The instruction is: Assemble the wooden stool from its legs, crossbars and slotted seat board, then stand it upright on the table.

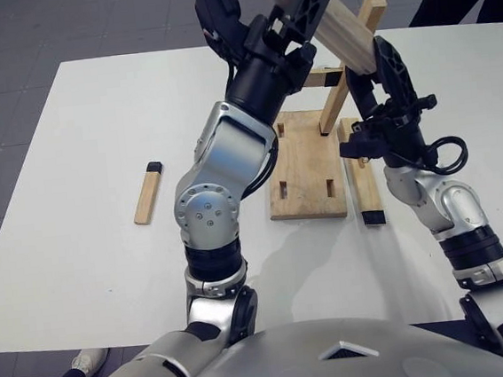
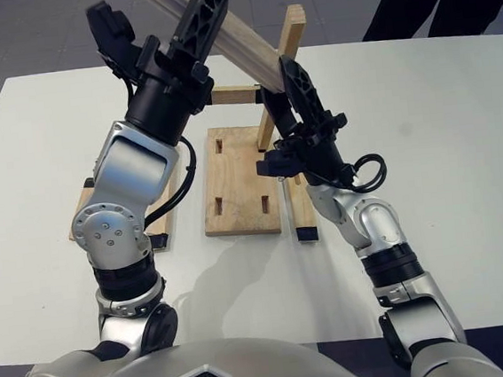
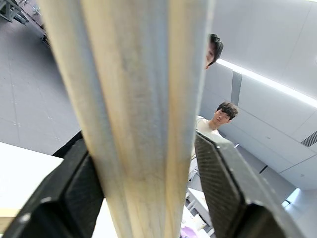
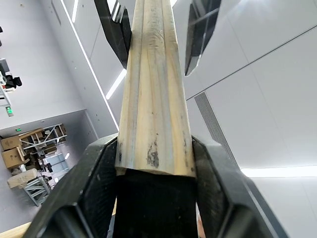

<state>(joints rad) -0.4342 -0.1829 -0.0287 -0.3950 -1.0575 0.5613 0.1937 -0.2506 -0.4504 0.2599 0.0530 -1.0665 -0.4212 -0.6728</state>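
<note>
Left gripper (image 1: 302, 7), right gripper (image 1: 375, 62) both clamp leg (image 1: 344, 33); I'd lower slowly, lining it with seat board (image 1: 308, 170) slots at 6 o'clock.

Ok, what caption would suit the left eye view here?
Left end effector and right end effector grip a tilted wooden bar over the seat board; loose legs lie either side.
</note>
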